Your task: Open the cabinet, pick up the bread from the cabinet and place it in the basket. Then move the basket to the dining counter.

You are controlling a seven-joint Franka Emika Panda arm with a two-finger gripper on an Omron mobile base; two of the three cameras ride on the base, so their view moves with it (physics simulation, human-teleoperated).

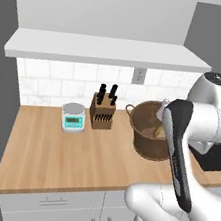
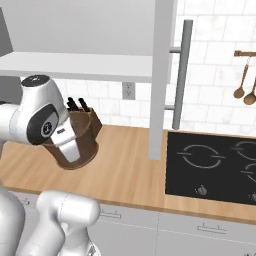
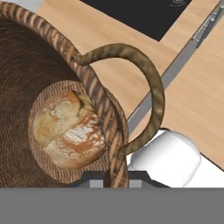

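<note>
The round brown woven basket (image 1: 147, 131) (image 2: 86, 146) is by the knife block on the wooden worktop; I cannot tell whether it rests there or hangs just above. The bread (image 3: 68, 131), a round crusty loaf, lies on the bottom of the basket (image 3: 26, 57). My gripper (image 3: 116, 177) is shut on the basket's rim beside a loop handle (image 3: 151, 83), one finger inside the wall and one outside. The cabinet (image 1: 99, 4) hangs above, and its door (image 2: 162, 75) stands open, edge-on, with its bar handle (image 2: 181, 75). The dining counter is out of view.
A knife block (image 1: 102, 112) and a kitchen scale (image 1: 73, 117) stand left of the basket. A black hob (image 2: 210, 165) lies to its right. Wooden utensils (image 2: 245, 85) hang on the tiled wall. The open door juts out over the worktop.
</note>
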